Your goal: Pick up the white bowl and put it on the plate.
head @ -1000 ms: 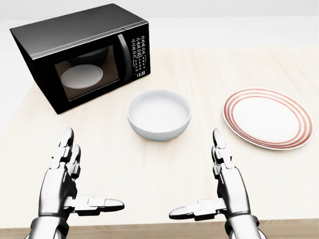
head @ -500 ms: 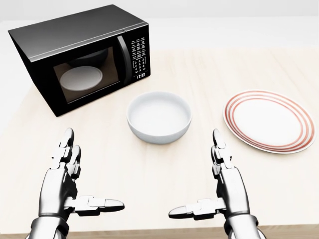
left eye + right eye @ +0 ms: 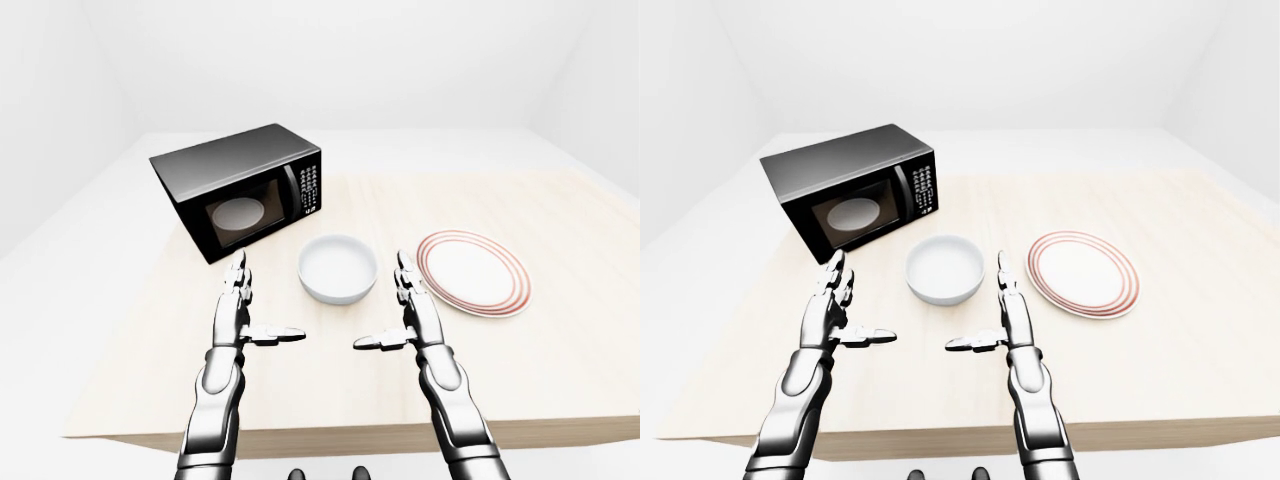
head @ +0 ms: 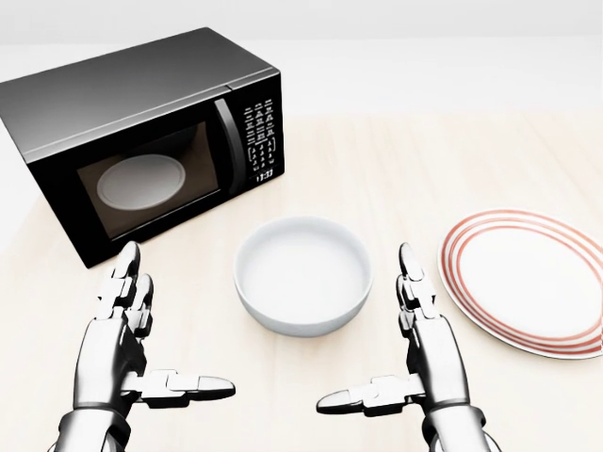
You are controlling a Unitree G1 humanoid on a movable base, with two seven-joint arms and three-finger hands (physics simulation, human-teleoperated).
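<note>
white bowl empty, plate bare

In the head view the plate runs off the right edge, so its right rim does not show, and the microwave is cut by the left edge. Both forearms leave the bottom of that view just below the left hand and right hand. The keypad markings are too small to read. Through the dark door glass a pale round shape shows only dimly.
</note>
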